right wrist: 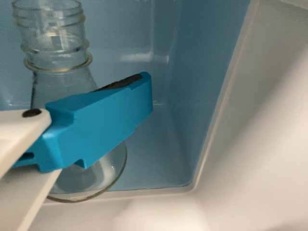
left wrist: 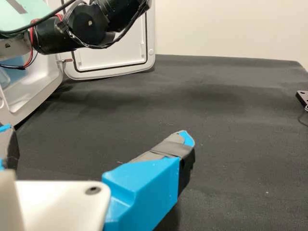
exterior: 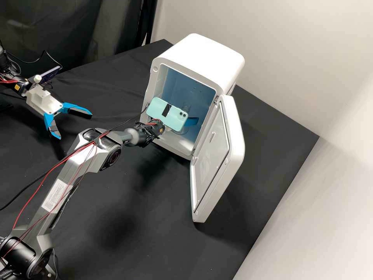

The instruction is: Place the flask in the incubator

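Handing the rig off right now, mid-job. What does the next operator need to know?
Left gripper: open, empty, above the bench, apart from the incubator.
Right gripper: inside the incubator at the flask; grip unclear.
Flask upright near the chamber's front; door open.
Done: flask inside.
Left: confirm the flask stands free, then back the right gripper out.

The surface [exterior: 163, 217] is draped in black cloth, creased in places, and it spreads beneath the left jaws and out ahead of them. Well ahead of those jaws and off to one side, a small black fitting [left wrist: 302, 97] lies on the cloth; what it is cannot be told. A pale wall [exterior: 295, 46] rises beyond the surface, and a dark curtain [exterior: 70, 27] hangs behind the left jaws.
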Available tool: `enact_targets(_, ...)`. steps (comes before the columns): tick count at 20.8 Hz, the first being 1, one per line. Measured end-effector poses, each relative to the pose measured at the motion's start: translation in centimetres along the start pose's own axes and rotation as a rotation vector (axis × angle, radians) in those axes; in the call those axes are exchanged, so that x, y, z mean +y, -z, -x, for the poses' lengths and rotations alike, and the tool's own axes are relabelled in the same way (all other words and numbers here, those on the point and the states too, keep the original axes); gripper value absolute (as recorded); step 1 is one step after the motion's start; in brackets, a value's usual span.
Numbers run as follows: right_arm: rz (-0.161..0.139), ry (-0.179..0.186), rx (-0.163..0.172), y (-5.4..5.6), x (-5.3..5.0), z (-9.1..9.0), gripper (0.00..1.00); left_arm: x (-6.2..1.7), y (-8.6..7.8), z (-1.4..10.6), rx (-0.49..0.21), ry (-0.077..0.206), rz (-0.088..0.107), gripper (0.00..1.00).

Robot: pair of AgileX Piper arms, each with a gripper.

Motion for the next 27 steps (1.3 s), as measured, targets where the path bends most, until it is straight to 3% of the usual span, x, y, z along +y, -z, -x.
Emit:
enact_targets(7,-0.073,0.017,0.036,-0.6,-0.1,0.1,1.0,0.0,0.0,0.0,0.0,0.0,0.0,1.0)
enact_targets(10,-0.137,0.026,0.052,-1.2,-0.2,0.4,1.0,0.0,0.0,0.0,0.0,0.0,0.0,1.0)
enact_targets(12,-0.187,0.037,0.044,-1.5,-0.2,0.7,1.0,0.0,0.0,0.0,0.0,0.0,0.0,1.0)
enact_targets(14,-0.213,0.052,0.036,-1.8,-0.3,1.1,1.0,-0.01,0.0,0.0,0.0,0.0,0.0,1.0)
enact_targets(18,-0.232,0.064,0.034,-2.1,0.2,2.0,1.0,0.18,-0.1,0.1,0.0,-0.008,-0.008,1.0)
enact_targets(20,-0.242,0.043,0.056,-1.9,0.7,2.6,1.0,0.42,-0.4,0.1,-0.004,-0.019,-0.016,1.0)
enact_targets(23,-0.235,0.009,0.094,-1.9,1.6,3.5,1.0,0.54,-1.2,-0.1,-0.034,-0.021,-0.029,1.0)
enact_targets(27,-0.239,-0.01,0.103,-2.3,1.9,4.6,1.0,0.48,-1.6,-0.1,-0.047,-0.021,-0.032,1.0)
